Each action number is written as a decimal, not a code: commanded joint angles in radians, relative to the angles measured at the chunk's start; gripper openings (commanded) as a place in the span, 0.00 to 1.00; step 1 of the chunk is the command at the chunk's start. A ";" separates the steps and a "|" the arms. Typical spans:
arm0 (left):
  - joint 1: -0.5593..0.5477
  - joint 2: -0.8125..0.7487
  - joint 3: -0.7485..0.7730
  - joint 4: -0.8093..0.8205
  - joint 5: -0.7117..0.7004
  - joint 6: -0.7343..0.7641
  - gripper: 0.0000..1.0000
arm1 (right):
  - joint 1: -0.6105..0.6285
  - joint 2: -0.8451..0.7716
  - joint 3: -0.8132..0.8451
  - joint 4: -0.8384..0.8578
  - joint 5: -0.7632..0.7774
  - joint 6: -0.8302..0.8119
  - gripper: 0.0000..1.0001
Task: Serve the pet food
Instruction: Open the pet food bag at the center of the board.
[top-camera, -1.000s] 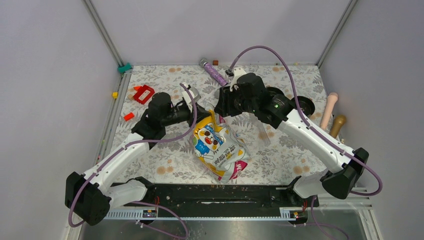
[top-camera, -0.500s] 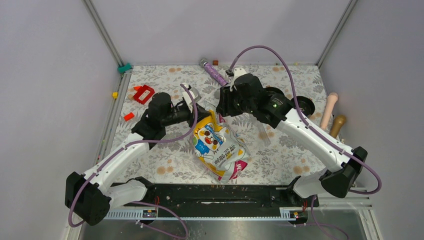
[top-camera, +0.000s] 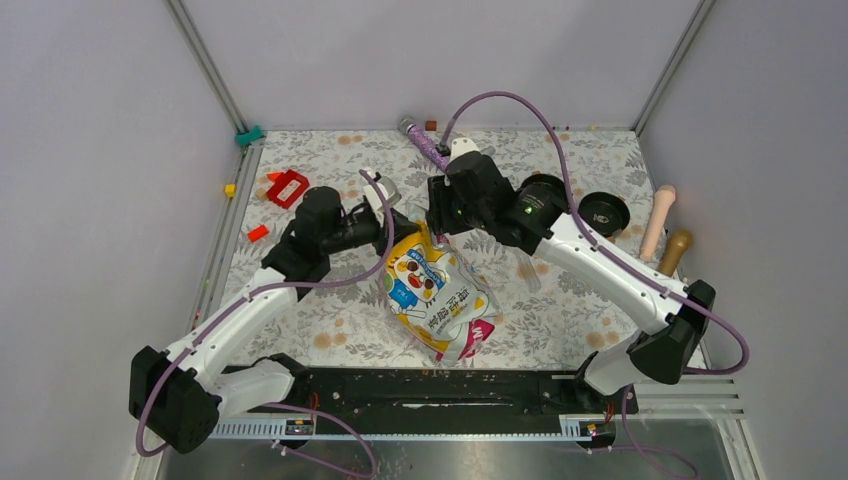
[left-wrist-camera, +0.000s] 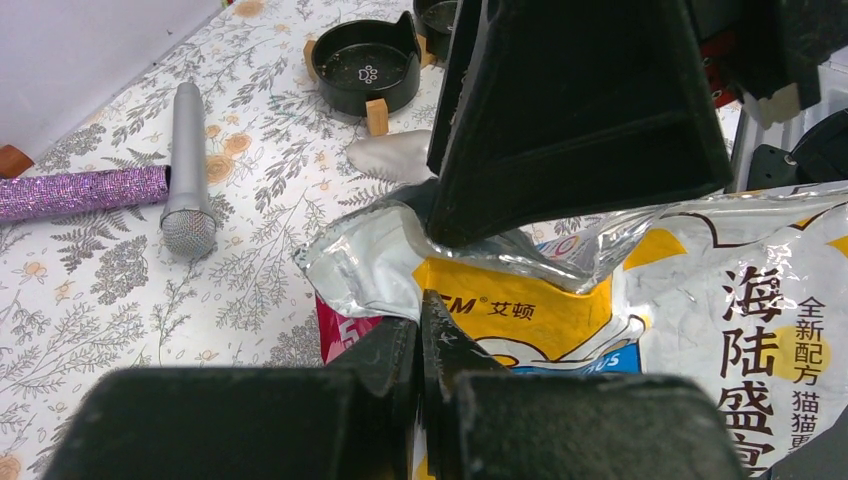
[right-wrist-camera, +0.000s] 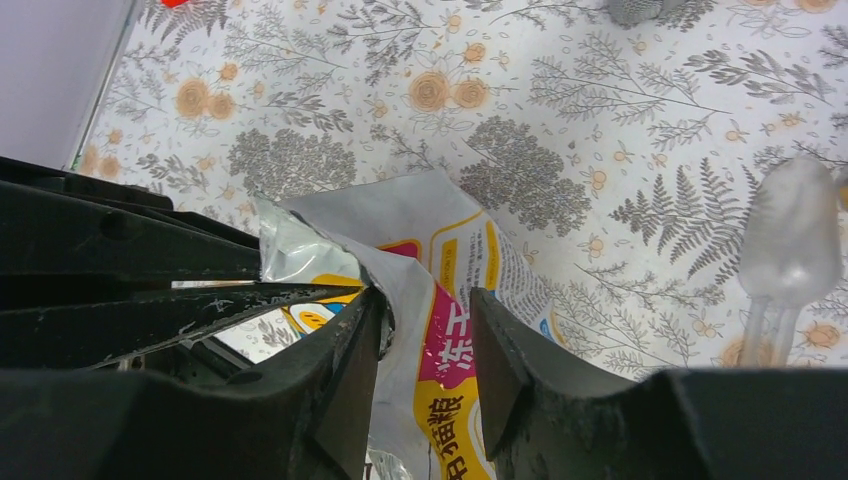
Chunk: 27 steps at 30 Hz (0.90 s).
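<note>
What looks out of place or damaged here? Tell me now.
The food bag hangs from the left claw rather than standing on the table. Its mouth is crumpled, with the silver lining showing. The left claw pinches that edge, and the right claw straddles a flap without closing on it. No spill is visible.

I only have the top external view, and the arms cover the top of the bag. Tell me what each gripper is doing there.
Observer: In the left wrist view, the left gripper is shut on the top edge of the bag.
Operator: Now the right one.
Observer: In the right wrist view, the right gripper is open, its fingers astride the bag's lip with a gap showing.
Operator: Give me the bowl's state.
Observer: The left wrist view shows a black bowl beyond the bag, empty, with a paw print on its floor.
</note>
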 joint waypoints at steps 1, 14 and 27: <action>-0.008 -0.098 0.023 0.253 0.057 0.014 0.00 | -0.004 -0.038 -0.040 -0.086 0.204 -0.008 0.44; -0.008 -0.111 0.007 0.254 0.068 0.030 0.00 | -0.004 -0.036 -0.045 -0.128 0.175 -0.026 0.42; -0.008 -0.118 -0.009 0.260 0.104 0.037 0.00 | -0.004 0.042 -0.014 -0.098 -0.203 -0.143 0.41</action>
